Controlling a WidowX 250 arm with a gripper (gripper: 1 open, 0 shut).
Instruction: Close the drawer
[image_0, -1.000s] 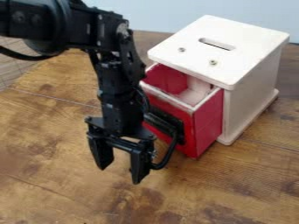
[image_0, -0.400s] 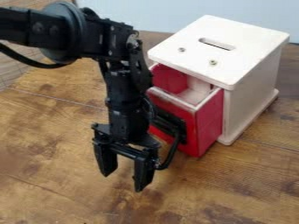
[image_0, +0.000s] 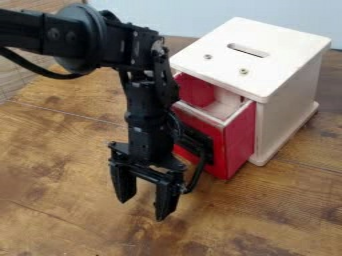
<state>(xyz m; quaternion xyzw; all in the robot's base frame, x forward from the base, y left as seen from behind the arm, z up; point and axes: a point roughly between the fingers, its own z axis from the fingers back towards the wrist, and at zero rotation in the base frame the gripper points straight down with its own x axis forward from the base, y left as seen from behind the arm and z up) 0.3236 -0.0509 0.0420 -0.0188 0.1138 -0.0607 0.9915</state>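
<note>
Two open jaws (image_0: 144, 194) hover before the drawer (image_0: 235, 140).

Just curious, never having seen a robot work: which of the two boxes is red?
The drawer, sticking out; the other, the cabinet it slides into, is cream-white.

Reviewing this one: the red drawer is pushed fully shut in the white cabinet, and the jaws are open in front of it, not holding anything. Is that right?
Not quite. The drawer is partly open, sticking out of the cabinet, as the camera view shows. The rest stands: the jaws are open in front of it, holding nothing.
</note>
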